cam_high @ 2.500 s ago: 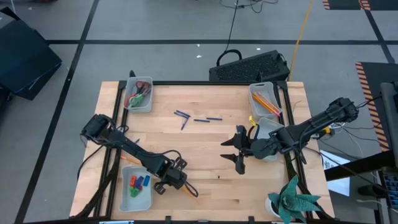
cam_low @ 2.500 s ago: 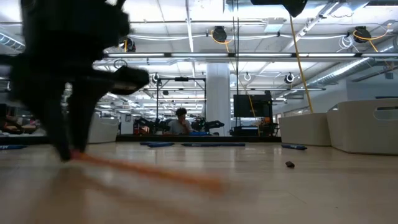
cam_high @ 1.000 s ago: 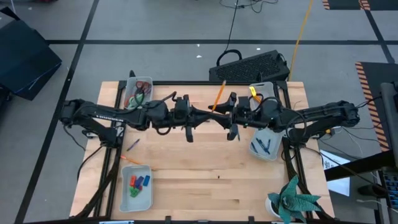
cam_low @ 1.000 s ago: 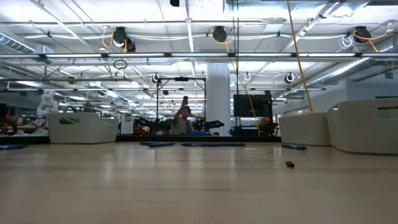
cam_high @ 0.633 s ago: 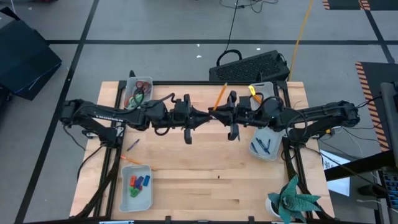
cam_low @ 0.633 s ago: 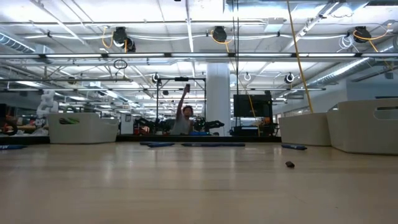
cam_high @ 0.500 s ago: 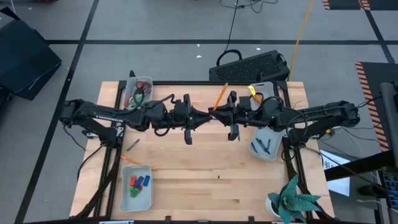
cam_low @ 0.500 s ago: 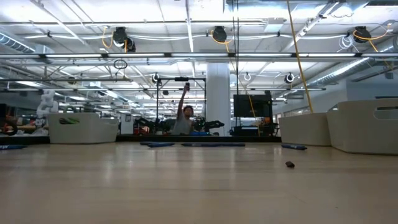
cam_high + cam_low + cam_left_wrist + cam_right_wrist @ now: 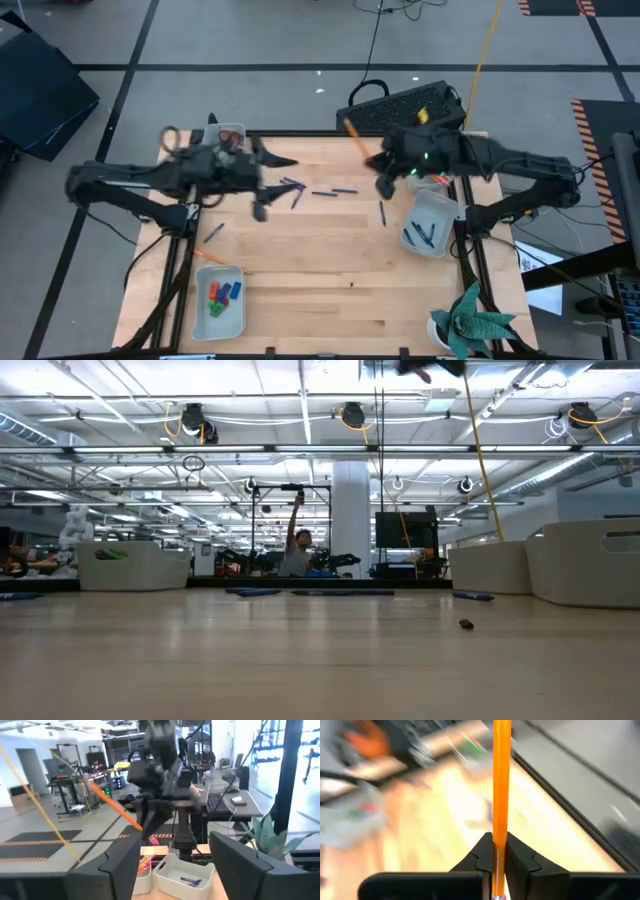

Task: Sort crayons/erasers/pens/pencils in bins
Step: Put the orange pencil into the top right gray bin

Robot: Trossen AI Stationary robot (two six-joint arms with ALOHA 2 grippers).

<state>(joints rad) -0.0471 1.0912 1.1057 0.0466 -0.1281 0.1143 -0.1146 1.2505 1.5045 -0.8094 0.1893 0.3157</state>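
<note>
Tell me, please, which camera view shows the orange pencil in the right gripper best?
The right wrist view: the pencil fills the frame, clamped between the right gripper fingers. The left wrist view shows it slanting from that gripper, farther off. The high view shows only a short orange piece. The low view shows none.

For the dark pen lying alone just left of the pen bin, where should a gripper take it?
Grip the lone pen at mid-length, descending from straight above. It lies flat on the table, so the fingers should close across its thin shaft. The pen bin stands close on one side, so keep the approach vertical.
</note>
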